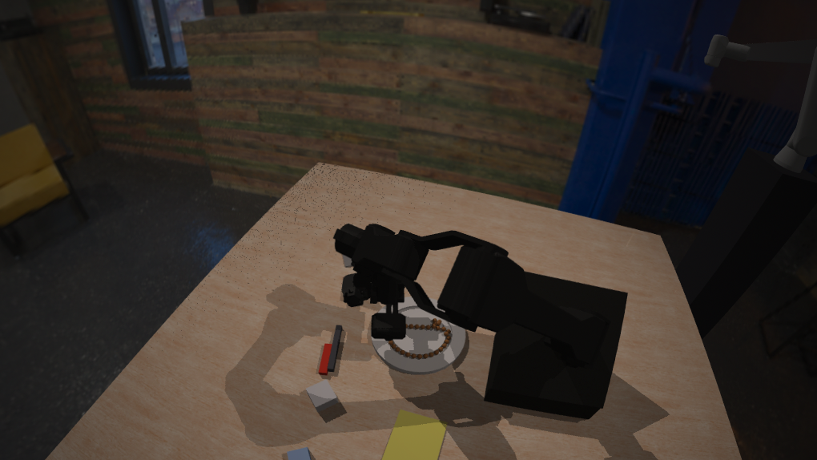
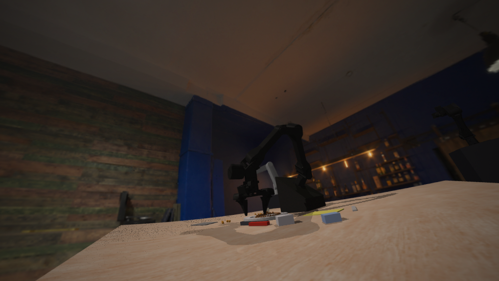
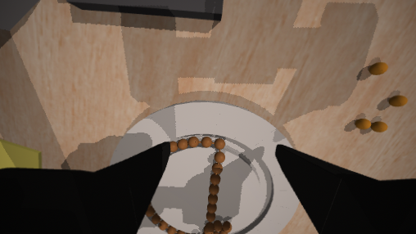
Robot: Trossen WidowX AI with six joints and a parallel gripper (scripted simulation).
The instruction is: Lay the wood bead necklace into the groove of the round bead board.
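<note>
The round light grey bead board (image 1: 420, 366) (image 2: 251, 219) (image 3: 205, 116) lies flat on the table in front of the arm's base. The brown wood bead necklace (image 1: 420, 356) (image 3: 219, 157) lies on it. In the wrist view, its left part follows the groove. At the top it bends sharply and runs nearly straight across the inside of the ring to a small bunch of beads at the bottom edge. The groove's right side shows bare. My gripper (image 2: 255, 213) (image 3: 223, 148) is open and empty, low over the board, fingertips either side of the bend. The left finger hides some beads.
Beside the board lie a red block (image 1: 324, 359) (image 2: 259, 223) and a dark bar (image 1: 336, 348) (image 3: 164, 7). Nearby are a whitish block (image 1: 323, 394), a blue block (image 2: 330, 217) and a yellow sheet (image 1: 414, 437). Several loose orange beads (image 3: 378, 69) lie right of the board in the wrist view.
</note>
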